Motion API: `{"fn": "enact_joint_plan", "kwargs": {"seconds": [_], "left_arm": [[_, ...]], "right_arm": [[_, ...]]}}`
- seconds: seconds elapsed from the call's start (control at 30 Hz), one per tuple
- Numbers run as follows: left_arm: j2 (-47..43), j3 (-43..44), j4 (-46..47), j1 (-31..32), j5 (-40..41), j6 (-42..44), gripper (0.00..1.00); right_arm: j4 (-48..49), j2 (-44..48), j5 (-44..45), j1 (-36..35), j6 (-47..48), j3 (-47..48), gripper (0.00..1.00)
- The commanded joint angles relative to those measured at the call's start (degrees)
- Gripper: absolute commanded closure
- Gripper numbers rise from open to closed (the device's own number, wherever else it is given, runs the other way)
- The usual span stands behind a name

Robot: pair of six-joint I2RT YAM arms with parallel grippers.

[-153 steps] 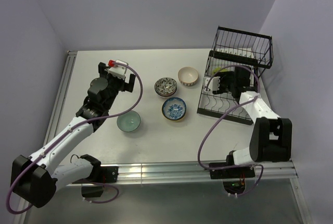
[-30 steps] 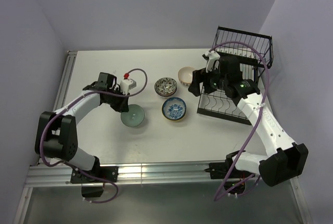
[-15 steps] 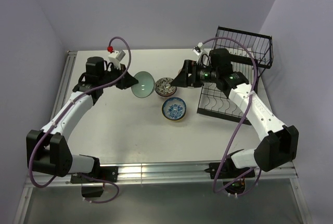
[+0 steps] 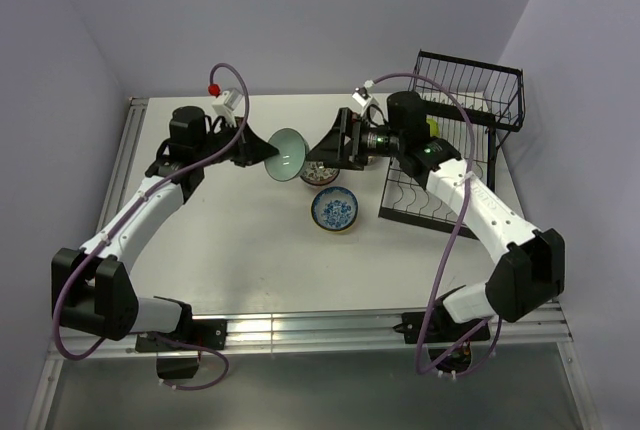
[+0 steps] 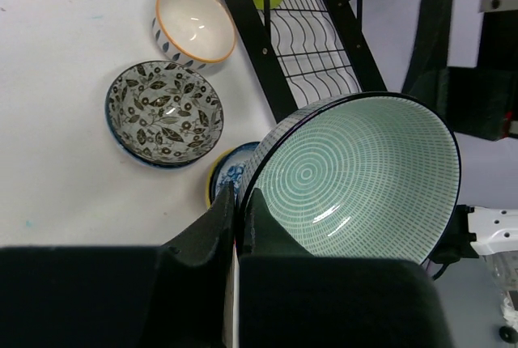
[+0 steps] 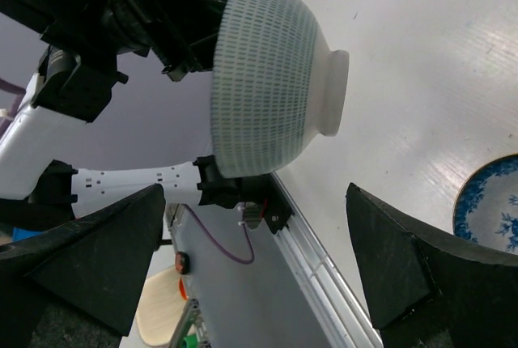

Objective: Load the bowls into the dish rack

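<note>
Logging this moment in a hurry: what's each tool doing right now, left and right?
Left tool: closed on the rim of the teal bowl.
Right tool: open, holding nothing.

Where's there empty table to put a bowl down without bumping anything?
The biggest bare patch of table is at the front, between the blue bowl and the metal rail. More bare room runs along the back wall, left of the rack. The middle is crowded: the left claw holds the green bowl beside the open right claw, above the flowery bowl.
</note>
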State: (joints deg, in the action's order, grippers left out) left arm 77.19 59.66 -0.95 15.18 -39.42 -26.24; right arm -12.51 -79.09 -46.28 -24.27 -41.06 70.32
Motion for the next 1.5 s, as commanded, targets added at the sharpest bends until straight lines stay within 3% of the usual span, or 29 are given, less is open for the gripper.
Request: {"fn": "enact_joint_plan", "kwargs": {"seconds": [0.0,0.67,0.97,1.4,1.47], "left_arm": [[-0.55,1.6,5.26,0.9,-1.63,-3.02,1.0],[-1.07,-2.0,12.37,1.26,-8.13,-11.37,1.0],[-0.99,-2.35,14.04,1.43,-7.96,-12.78,1.0],[-1.25,-1.91,13.43,2.4,-6.99,-11.47,1.0],[-1.25,-1.56,13.08,2.49,-7.16,-11.29,1.0]], "right_arm": [[2.58,-1.59,0.14,-1.48,-2.1,2.45,0.0],[13.64,-4.32,-4.52,-2.8,-7.72,0.96,0.0],[17.87,-5.02,-8.03,-2.8,-11.49,-0.36,0.12],[13.4,-5.9,-8.39,-3.06,-10.45,0.87,0.1],[13.13,-5.9,-8.21,-3.06,-10.1,0.87,0.14]]}}
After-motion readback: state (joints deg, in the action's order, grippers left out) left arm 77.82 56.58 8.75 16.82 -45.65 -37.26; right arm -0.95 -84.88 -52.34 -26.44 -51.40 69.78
